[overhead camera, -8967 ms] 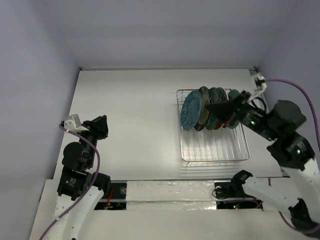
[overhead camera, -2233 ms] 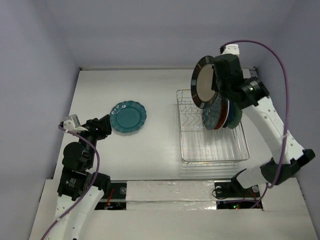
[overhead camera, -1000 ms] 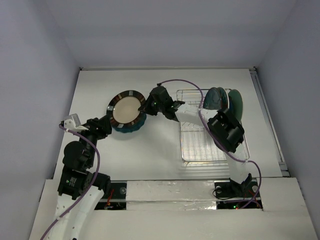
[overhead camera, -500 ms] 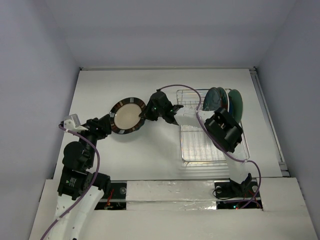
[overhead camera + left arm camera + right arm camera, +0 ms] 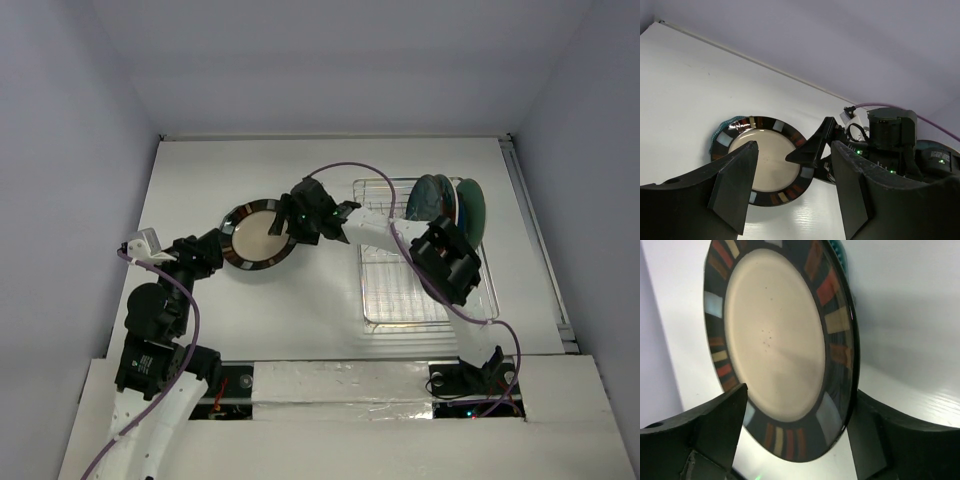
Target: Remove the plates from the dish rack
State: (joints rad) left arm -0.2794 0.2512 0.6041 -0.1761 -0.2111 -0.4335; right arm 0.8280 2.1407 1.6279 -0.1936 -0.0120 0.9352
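A cream plate with a dark banded rim (image 5: pixel 257 236) lies flat on a teal plate (image 5: pixel 721 128) on the table, left of the dish rack (image 5: pixel 400 292). My right gripper (image 5: pixel 287 224) is at the cream plate's right edge, open, one finger above the rim and one below (image 5: pixel 796 426). Other plates (image 5: pixel 446 200) stand upright at the rack's far end. My left gripper (image 5: pixel 206 249) hovers just left of the stacked plates, open and empty (image 5: pixel 795 186).
The right arm stretches from the rack's side across the table to the stack, its purple cable (image 5: pixel 345 170) looping above. The near part of the rack holds nothing. Walls close in the table at the back and sides.
The right gripper has set the cream plate down flat on the teal plate and its jaws have parted from shut to wide. The left arm has not moved.
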